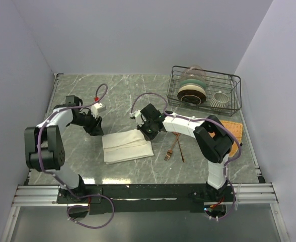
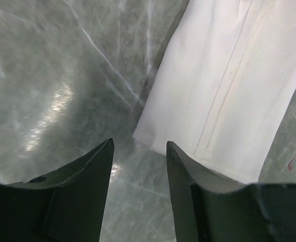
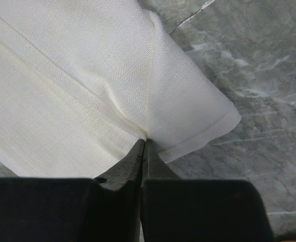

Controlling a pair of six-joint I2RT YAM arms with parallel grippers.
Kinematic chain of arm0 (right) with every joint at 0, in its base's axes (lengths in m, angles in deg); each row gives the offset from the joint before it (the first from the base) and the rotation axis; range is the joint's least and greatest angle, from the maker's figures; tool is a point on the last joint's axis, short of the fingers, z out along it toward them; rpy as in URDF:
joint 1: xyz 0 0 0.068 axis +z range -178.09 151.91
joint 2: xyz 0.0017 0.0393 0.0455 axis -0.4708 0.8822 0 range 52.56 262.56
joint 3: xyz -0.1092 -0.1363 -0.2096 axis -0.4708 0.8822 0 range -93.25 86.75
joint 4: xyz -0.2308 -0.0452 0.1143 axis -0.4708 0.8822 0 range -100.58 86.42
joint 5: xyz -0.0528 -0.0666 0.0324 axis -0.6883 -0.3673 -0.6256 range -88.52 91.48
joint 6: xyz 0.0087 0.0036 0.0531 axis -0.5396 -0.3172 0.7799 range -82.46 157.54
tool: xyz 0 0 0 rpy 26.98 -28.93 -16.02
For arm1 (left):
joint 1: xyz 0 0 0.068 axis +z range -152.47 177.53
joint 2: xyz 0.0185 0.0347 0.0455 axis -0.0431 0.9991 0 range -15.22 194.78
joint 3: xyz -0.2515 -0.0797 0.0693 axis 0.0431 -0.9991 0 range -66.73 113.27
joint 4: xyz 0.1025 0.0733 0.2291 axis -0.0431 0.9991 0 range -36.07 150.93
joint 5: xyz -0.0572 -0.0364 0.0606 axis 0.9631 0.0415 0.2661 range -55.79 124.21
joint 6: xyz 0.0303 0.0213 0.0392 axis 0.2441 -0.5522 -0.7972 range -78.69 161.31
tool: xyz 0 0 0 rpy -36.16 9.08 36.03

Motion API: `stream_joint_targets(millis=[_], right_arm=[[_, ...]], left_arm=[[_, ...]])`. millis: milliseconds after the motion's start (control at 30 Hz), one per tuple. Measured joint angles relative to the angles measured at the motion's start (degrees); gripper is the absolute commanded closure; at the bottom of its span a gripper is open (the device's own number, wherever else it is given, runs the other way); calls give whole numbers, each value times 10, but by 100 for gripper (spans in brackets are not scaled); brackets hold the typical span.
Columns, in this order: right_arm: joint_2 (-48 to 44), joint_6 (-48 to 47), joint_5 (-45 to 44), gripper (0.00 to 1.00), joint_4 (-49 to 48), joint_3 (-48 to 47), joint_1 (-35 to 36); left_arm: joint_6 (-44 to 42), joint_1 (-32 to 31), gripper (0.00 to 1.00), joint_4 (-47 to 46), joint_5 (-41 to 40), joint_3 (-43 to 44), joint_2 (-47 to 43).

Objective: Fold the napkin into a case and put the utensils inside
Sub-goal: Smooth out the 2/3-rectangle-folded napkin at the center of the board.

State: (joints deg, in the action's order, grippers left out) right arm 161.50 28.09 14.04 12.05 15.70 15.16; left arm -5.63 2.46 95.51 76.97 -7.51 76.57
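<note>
At the far right corner of the napkin the right gripper pinches the cloth; at its far left corner the left gripper stands spread and empty. The napkin's long axis runs between them, with the cutlery just right of it, nearer the right arm.

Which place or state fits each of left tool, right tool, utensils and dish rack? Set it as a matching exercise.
Things:
1 left tool
2 right tool
3 utensils
4 dish rack

Places or states:
A far right corner of the table
B shut on the napkin edge
C open, by the napkin's corner
D lying on the table right of the napkin

Pairs: 1-C; 2-B; 3-D; 4-A
</note>
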Motion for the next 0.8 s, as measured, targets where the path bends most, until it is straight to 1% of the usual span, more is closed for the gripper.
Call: stream_joint_targets(millis=[100, 167, 233, 267, 300, 333, 400, 567, 633, 700, 767, 800], right_arm=[[2, 6, 0, 100, 4, -3, 0], [4, 9, 1, 100, 6, -6, 0], [6, 12, 2, 100, 8, -8, 0], [7, 14, 2, 100, 10, -10, 0], [7, 15, 2, 100, 10, -10, 0], [8, 17, 2, 100, 10, -11, -1], [8, 21, 1, 100, 10, -11, -1], [17, 28, 4, 100, 9, -21, -4], [21, 31, 7, 100, 8, -26, -4], [22, 32, 7, 100, 10, -29, -4], [23, 35, 7, 100, 11, -30, -4], [23, 35, 7, 100, 12, -30, -4]], left_arm=[[20, -9, 47, -3, -1, 2, 44], [28, -14, 49, -2, -2, 6, 64], [31, -20, 62, -1, -3, 11, 78], [31, -22, 70, 2, -3, 15, 84], [32, -24, 88, 5, -4, 19, 89], [33, -24, 93, 10, -4, 24, 94], [37, -21, 99, 12, -5, 37, 105], [48, 5, 99, 13, -1, 54, 110], [48, 10, 77, 14, 0, 54, 111], [47, 10, 59, 16, -1, 54, 111], [47, 12, 57, 15, -3, 54, 111], [46, 13, 59, 14, -3, 54, 109]])
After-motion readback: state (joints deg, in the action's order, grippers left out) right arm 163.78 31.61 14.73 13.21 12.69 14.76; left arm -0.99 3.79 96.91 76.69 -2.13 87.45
